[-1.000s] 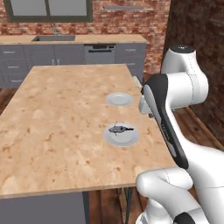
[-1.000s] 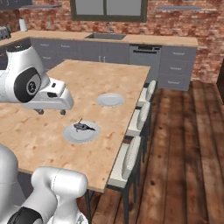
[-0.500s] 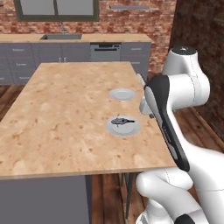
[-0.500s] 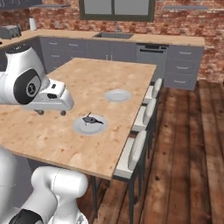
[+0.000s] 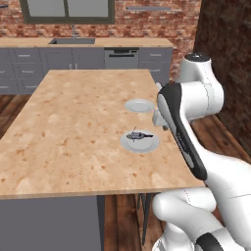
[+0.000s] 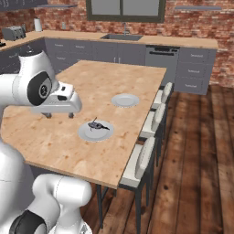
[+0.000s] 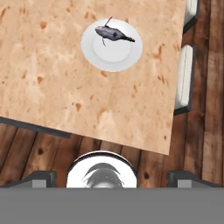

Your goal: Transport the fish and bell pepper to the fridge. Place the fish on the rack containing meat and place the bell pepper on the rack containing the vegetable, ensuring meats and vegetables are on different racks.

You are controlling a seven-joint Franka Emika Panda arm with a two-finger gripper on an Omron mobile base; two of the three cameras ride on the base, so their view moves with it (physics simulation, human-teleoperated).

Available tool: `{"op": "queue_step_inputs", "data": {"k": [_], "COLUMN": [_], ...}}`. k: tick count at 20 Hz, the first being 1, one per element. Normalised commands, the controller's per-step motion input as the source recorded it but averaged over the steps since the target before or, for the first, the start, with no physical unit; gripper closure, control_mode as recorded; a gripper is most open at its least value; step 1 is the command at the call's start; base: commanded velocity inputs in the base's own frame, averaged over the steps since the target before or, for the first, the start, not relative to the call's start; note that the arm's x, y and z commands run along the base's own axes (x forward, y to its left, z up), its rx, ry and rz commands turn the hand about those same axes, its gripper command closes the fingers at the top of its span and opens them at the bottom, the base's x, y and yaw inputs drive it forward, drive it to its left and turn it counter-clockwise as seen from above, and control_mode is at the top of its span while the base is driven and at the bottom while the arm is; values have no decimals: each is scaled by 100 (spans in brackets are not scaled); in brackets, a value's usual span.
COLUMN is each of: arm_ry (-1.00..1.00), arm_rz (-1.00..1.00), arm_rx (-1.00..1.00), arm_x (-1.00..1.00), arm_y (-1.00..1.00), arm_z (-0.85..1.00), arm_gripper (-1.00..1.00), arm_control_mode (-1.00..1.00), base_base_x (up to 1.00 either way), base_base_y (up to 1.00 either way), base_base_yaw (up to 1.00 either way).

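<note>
A small dark grey fish (image 5: 138, 135) (image 6: 98, 125) (image 7: 113, 33) lies on a white plate (image 5: 147, 145) (image 6: 87, 133) (image 7: 114, 56) near the right side of the wooden island. My gripper (image 6: 59, 115) hangs above the counter, left of that plate in the right base view, clear of the fish. In the hand view the gripper (image 7: 113, 177) has its two fingertips (image 7: 41, 177) wide apart and nothing between them, with the fish plate far ahead. The bell pepper, the fridge, its racks, the meat and the vegetable are out of view.
A second white plate (image 5: 139, 105) (image 6: 125, 100) sits farther along the island with nothing seen on it. White stools (image 6: 145, 157) line the island's right edge over wooden floor. Grey cabinets with a sink (image 6: 122, 37) run along the back brick wall.
The whole picture has shifted: the base has driven, so the island and plates now sit differently in both base views. The arm has begun to move and the gripper stays open.
</note>
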Motion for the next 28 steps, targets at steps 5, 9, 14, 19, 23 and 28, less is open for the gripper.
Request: {"op": "queue_step_inputs", "data": {"k": [5,9,14,19,23,28], "arm_ry": [9,2,2,2,6,18], "arm_rz": [20,24,29,35,33,31], "arm_rx": [-7,-11,-4,0,-5,-4], "arm_x": [75,70,83,82,78,73], "arm_y": [0,0,-4,-3,0,0], "arm_z": [-48,-48,-50,-54,-27,-27], "arm_gripper": [-100,-100,-100,-100,-100,-100], "arm_control_mode": [-100,-100,-100,-100,-100,-100], "base_base_x": [0,0,0,0,0,0], "base_base_y": [0,0,0,0,0,0], "base_base_yaw": [0,0,0,0,0,0]}}
